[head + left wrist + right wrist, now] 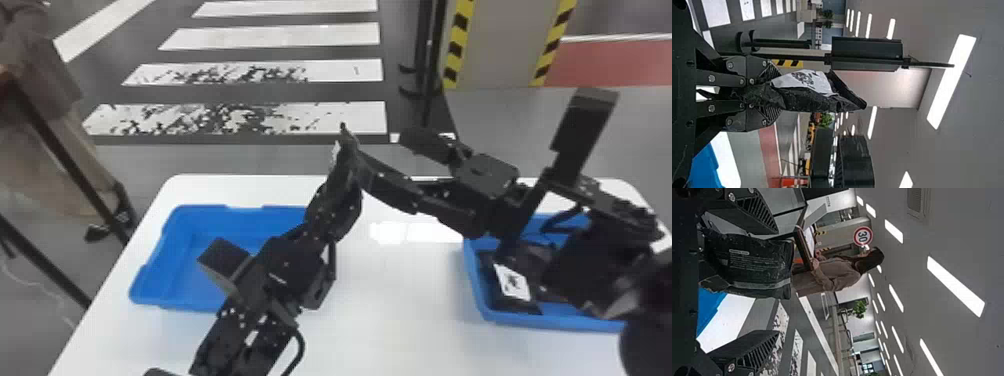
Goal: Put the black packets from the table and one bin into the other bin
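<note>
Above the table's middle, my left gripper [341, 186] points about level, shut on a black packet [348, 153]; in the left wrist view this gripper [774, 94] pinches the crumpled end of the packet [809, 98], white label on one side. My right gripper [382, 157] stands open close on the right, a finger near the packet. The right wrist view has the spread fingers of this gripper [777, 280] on either side of a black packet [756, 264] with print; contact cannot be told. Black packets [517, 305] lie in the right blue bin [474, 290], partly hidden by the right arm.
The left blue bin [175, 235] stands on the white table [395, 300], partly behind the left arm; its visible floor is bare. Both arms meet above the table, their grippers close together. A black stand [425, 55] rises behind the table.
</note>
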Available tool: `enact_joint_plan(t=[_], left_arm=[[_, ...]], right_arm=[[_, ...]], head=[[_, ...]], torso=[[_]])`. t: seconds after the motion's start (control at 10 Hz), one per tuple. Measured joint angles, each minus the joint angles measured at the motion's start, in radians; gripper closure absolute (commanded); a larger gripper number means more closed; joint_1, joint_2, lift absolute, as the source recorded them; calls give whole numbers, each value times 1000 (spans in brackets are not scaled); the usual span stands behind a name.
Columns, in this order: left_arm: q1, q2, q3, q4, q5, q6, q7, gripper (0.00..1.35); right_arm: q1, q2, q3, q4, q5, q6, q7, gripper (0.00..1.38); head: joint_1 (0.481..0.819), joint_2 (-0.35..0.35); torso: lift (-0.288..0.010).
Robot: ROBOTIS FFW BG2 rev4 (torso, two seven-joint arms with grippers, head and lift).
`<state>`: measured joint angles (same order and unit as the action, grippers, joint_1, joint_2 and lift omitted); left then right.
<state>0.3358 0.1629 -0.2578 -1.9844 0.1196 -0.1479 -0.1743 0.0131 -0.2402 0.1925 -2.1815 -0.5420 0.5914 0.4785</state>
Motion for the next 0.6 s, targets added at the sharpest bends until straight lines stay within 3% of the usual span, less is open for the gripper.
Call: enact_joint_plan(t=[0.1,0.2,0.3,0.4,0.6], left_arm=[[-2,3,-9,2,9,-6,0,1214],[-4,5,-16,2,18,-14,0,1214],[-4,7,-21,3,23,-21,0,1214],[-6,8,-25,4,26,-29,0,1214],[-10,9,-30,11,28,-34,0,1214]], right_arm=[[-32,-2,19,29,1,0,0,150],[-61,-5,40,59,5,0,0,361],[-85,-9,62,80,9,1,7,820],[-118,-16,97,121,-1,3,28,1065],[-140,-22,139,159,-34,-14,37,1122]], head=[[669,85],[667,88],[667,91],[669,103],[680,126]], torso=[[-110],[-110],[-110],[-110],[-110]])
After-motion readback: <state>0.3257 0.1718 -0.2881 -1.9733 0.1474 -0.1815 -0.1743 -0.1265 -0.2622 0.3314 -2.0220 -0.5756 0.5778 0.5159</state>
